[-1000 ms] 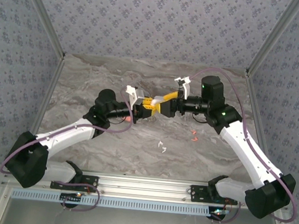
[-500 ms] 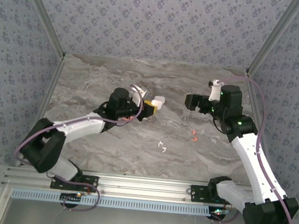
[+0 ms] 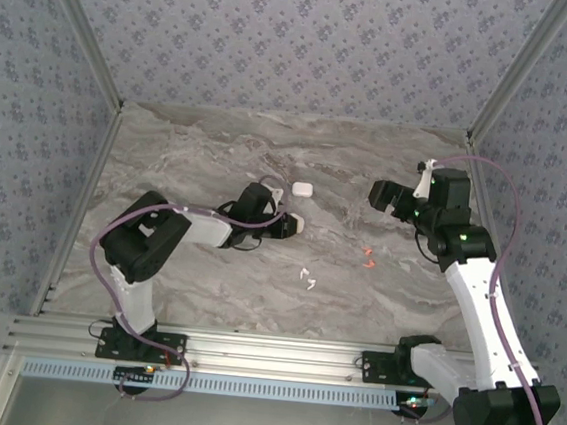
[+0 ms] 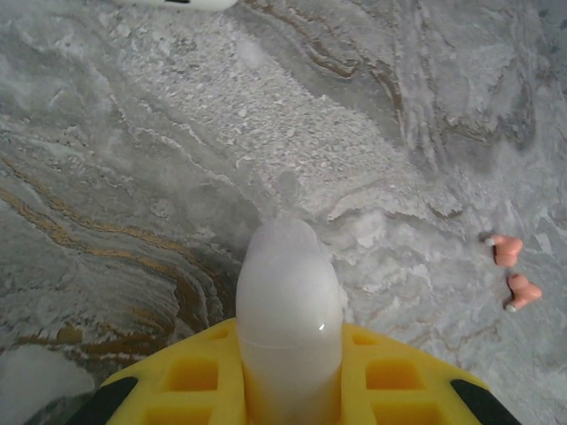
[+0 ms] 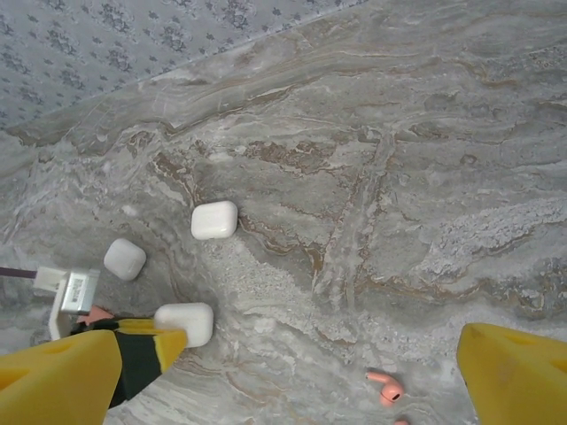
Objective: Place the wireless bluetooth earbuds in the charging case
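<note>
My left gripper (image 4: 288, 359) is shut on a closed white charging case (image 4: 288, 301), whose rounded end sticks out past the yellow jaws, low over the marble table. The top view shows that case (image 3: 299, 221) at the left gripper (image 3: 288, 223). Two orange-red earbuds (image 4: 512, 270) lie to its right, and the top view places them (image 3: 368, 257) below my right gripper (image 3: 386, 195). That gripper (image 5: 292, 354) is open and holds nothing, hanging above the table. Two white earbuds (image 3: 307, 275) lie nearer the front.
A second white case (image 3: 302, 188) lies on the table behind the held one. The right wrist view shows it (image 5: 214, 220), and a third case (image 5: 125, 258) sits to its left near the left wrist. Patterned walls close in the table (image 3: 190, 143) on three sides.
The right gripper has opened fully and drawn back to the right. The left arm has moved its elbow rightward and brought the held case lower.
</note>
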Robot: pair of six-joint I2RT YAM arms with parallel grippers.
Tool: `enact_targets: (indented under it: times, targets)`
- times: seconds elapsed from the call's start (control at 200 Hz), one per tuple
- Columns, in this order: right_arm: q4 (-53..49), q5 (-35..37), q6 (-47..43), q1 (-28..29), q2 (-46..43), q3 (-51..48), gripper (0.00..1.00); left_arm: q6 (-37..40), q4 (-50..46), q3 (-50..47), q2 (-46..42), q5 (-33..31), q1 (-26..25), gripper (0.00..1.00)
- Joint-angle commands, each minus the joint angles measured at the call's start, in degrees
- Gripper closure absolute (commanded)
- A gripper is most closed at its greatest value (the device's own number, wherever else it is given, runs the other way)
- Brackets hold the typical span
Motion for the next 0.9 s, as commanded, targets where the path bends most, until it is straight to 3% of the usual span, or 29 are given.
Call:
enact_targets:
  times: [0.0, 0.255, 0.56, 0.894]
  targets:
    - [-1.96, 1.64, 3.03, -0.13, -2.17, -1.22, 0.00, -3.38, 2.28, 2.58, 1.84, -0.28, -0.25, 1.00]
    - [-5.54, 3.78, 4.11, 0.12, -3.99, -2.27, 0.00, -8.51, 5.88, 5.35, 8.56, 1.41, -0.26, 0.95]
    - [-5.91, 6.03, 6.03, 1.43, -3.40, -2.38, 0.00, -8.18, 5.09, 3.92, 8.77, -2.26, -0.18, 0.53]
    - [-7.94, 10.02, 5.27, 2.19, -1.20, -1.15, 0.00, -3.71, 0.30, 1.58, 2.60, -5.73, 1.35, 0.28]
